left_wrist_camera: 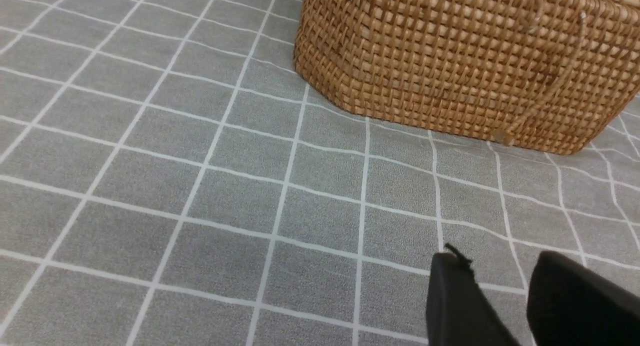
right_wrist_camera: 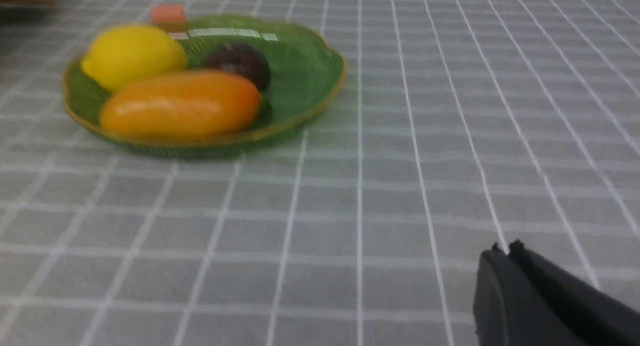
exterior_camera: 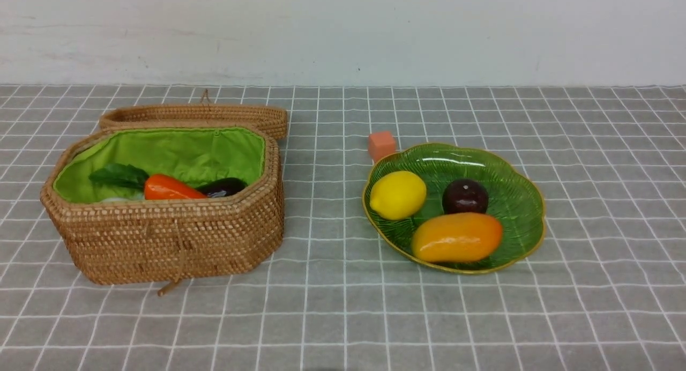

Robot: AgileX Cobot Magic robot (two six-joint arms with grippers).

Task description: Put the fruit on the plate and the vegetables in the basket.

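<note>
Plate: right; holds lemon, maroon fruit, mango.
Basket: left; holds carrot, eggplant, radish barely visible.
Left tool: narrow gap, empty, above table.
Right tool: closed, empty.

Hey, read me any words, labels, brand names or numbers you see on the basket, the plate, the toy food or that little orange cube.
None: no words, numbers or brand marks show in any view.
Wicker basket: plain weave, no tag.
Green plate: only leaf ribs and glare.
Lemon, mango, carrot: no stickers.
Orange cube: visible faces blank.
</note>
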